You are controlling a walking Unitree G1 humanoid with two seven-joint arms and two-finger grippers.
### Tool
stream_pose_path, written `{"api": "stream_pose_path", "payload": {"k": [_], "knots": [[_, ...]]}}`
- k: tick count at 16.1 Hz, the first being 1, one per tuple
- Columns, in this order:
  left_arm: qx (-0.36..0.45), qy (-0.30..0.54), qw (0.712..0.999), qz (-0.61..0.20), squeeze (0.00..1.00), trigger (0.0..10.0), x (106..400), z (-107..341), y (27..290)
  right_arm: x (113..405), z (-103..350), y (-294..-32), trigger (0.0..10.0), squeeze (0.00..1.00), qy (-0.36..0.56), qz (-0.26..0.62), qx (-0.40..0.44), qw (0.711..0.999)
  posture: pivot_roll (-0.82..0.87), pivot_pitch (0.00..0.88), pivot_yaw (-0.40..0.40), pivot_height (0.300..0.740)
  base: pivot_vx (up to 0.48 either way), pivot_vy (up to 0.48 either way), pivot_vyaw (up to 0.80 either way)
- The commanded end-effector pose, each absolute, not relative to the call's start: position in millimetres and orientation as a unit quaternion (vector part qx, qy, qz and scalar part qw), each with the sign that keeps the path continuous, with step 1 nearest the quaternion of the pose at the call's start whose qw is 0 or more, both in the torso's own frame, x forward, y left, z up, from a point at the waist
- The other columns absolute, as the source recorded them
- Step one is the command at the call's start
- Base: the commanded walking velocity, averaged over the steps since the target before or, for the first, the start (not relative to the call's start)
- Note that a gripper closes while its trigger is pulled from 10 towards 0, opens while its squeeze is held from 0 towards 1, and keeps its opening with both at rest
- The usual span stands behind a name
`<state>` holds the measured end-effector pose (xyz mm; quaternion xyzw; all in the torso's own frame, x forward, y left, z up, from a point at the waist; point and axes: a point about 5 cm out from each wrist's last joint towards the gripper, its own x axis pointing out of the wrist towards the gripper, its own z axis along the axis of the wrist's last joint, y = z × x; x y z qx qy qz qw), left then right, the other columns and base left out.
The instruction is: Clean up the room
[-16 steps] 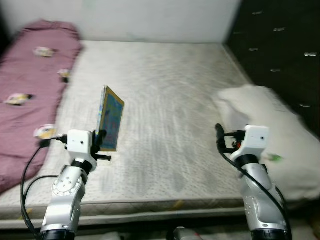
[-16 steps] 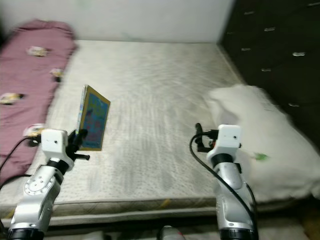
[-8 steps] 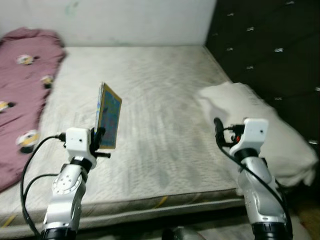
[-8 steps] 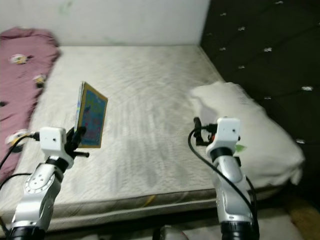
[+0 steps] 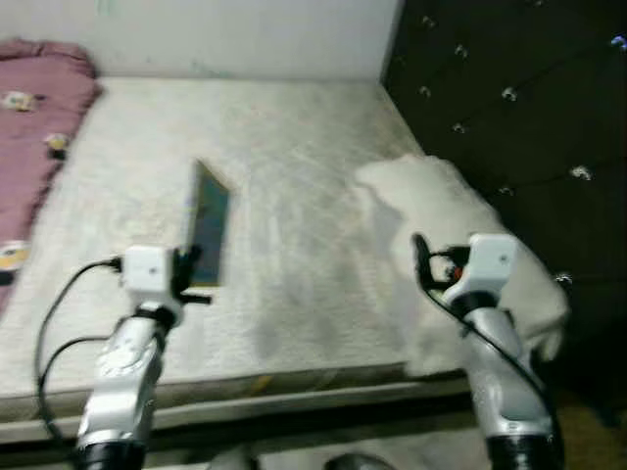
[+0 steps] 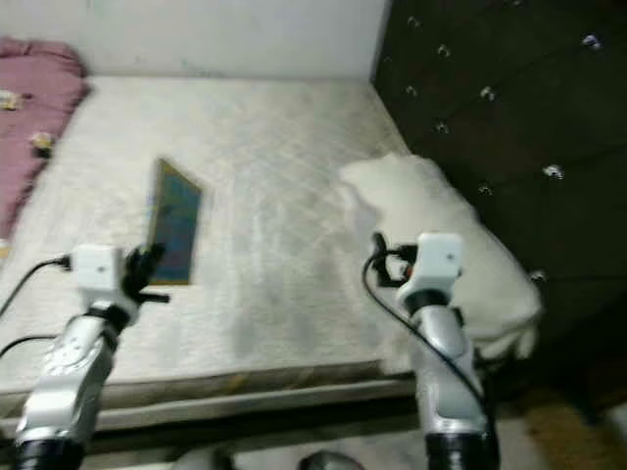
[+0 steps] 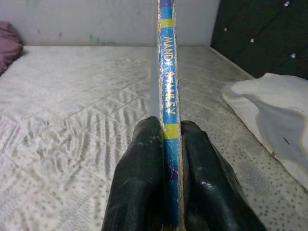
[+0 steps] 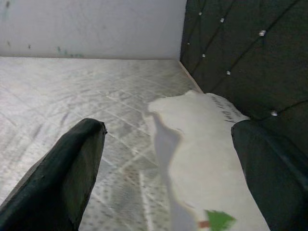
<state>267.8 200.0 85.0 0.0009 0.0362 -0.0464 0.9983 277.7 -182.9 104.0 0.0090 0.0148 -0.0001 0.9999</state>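
book in hand, nowhere yet to put it

bare quilted mattress [image 5: 294,196] spreads out ahead, its near edge beneath the two arms. nearest, the left gripper [image 7: 166,144] has its fingers [image 7: 139,168] closed on the lower spine of a thin blue and yellow picture book [image 5: 206,225], held upright above the near left part of the bed. the right gripper [image 8: 168,159] hangs over the near right side with its fingers [image 8: 72,163] spread wide and nothing between them.

by my reading the step in hand is carrying the book off the bed; the next move calls for a shelf or box to take it, and none shows.

just beyond the right gripper a white pillow [image 5: 441,215] lies along the right edge, against the dark tufted headboard [image 5: 509,108], with a small green mark on its cover. it lies close under the right arm's path. farther off, a maroon blanket [image 5: 39,108] with small printed patches lies along the far left edge, below the pale wall [image 5: 225,34].
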Motion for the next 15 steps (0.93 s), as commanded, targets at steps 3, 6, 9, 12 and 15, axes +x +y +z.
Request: {"api": "stream_pose_path", "payload": {"k": [3,6,9,12,15], "knots": [[0.000,0.008,0.998,-0.064,0.00,10.0,273.1,96.3,190.7,278.3,107.2,-190.6,10.0,0.00,0.009,-0.008,0.000,1.000,-0.03,0.032,-0.041,0.740,0.000,-0.375,0.00],[-0.011,0.003,0.998,-0.061,0.00,10.0,274.3,97.8,190.3,278.7,107.1,-190.1,10.0,0.00,0.010,-0.007,-0.001,1.000,-0.03,0.035,-0.044,0.740,0.000,-0.115,0.00],[-0.010,0.000,0.998,-0.068,0.00,10.0,274.5,98.6,189.6,278.8,106.7,-189.5,10.0,0.00,0.010,-0.004,-0.001,1.000,-0.03,0.036,-0.046,0.740,0.000,0.000,0.00],[-0.015,-0.005,0.997,-0.072,0.00,10.0,273.9,100.3,189.8,279.0,107.0,-187.9,10.0,0.00,0.009,0.001,0.003,1.000,-0.03,0.036,-0.046,0.740,0.000,0.000,0.00],[-0.018,-0.008,0.997,-0.075,0.00,10.0,274.2,101.1,189.7,279.3,109.1,-184.6,10.0,0.00,0.002,0.017,-0.014,1.000,-0.03,0.033,-0.046,0.740,0.000,0.000,0.26]]}}
